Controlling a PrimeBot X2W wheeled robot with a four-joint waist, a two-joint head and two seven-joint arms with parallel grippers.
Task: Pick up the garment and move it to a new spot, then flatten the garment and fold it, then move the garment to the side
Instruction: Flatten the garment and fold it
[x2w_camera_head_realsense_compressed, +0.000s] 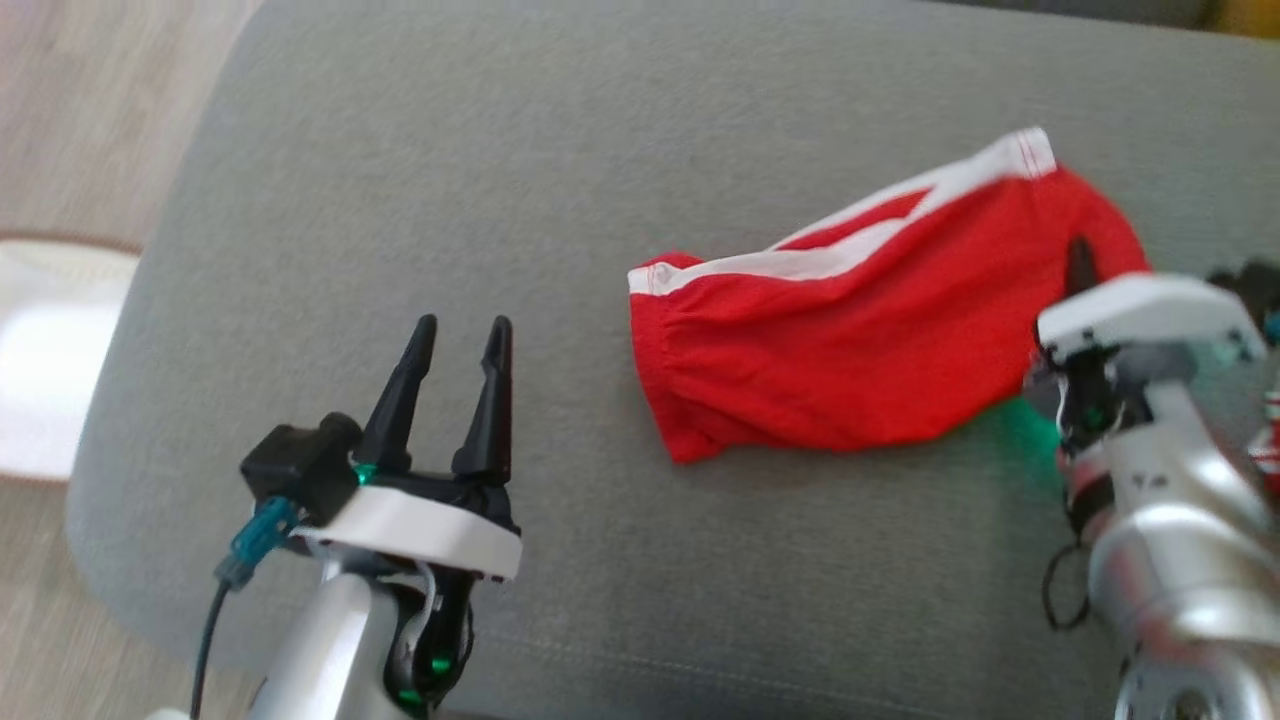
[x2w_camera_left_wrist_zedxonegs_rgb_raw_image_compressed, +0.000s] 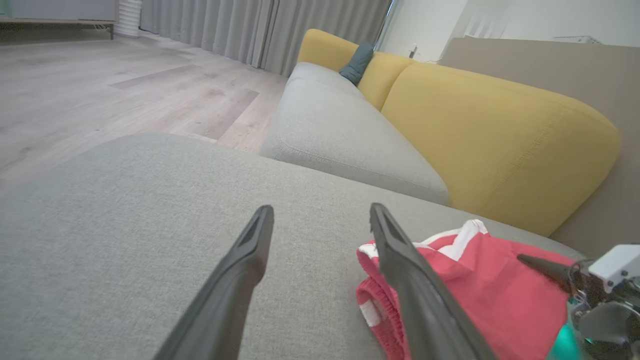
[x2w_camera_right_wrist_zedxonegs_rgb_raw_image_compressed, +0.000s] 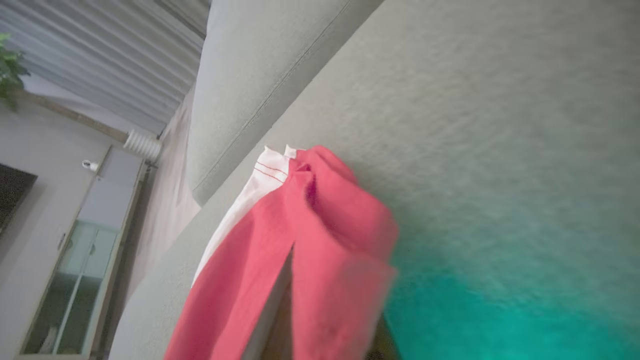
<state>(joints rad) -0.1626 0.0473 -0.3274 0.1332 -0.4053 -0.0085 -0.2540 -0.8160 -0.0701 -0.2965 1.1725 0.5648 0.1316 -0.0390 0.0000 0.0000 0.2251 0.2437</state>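
Crumpled red fabric shorts with white trim (x2w_camera_head_realsense_compressed: 840, 350) are lying centre-right on the grey upholstered cushion (x2w_camera_head_realsense_compressed: 500, 150). There the right gripper (x2w_camera_head_realsense_compressed: 1078, 262) is pinching their right end, jaws closed on cloth, probably readying the lift. At lower left the left gripper (x2w_camera_head_realsense_compressed: 463, 325) is hovering spread wide, empty.

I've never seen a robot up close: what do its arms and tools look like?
The left arm and right arm are silvery metal, each ending in a white collar. The left tool has two long, tapering black fingers, a black box beside them, and a teal plug on a dark cable. Green lights glow at both wrists. The right tool is dark too.
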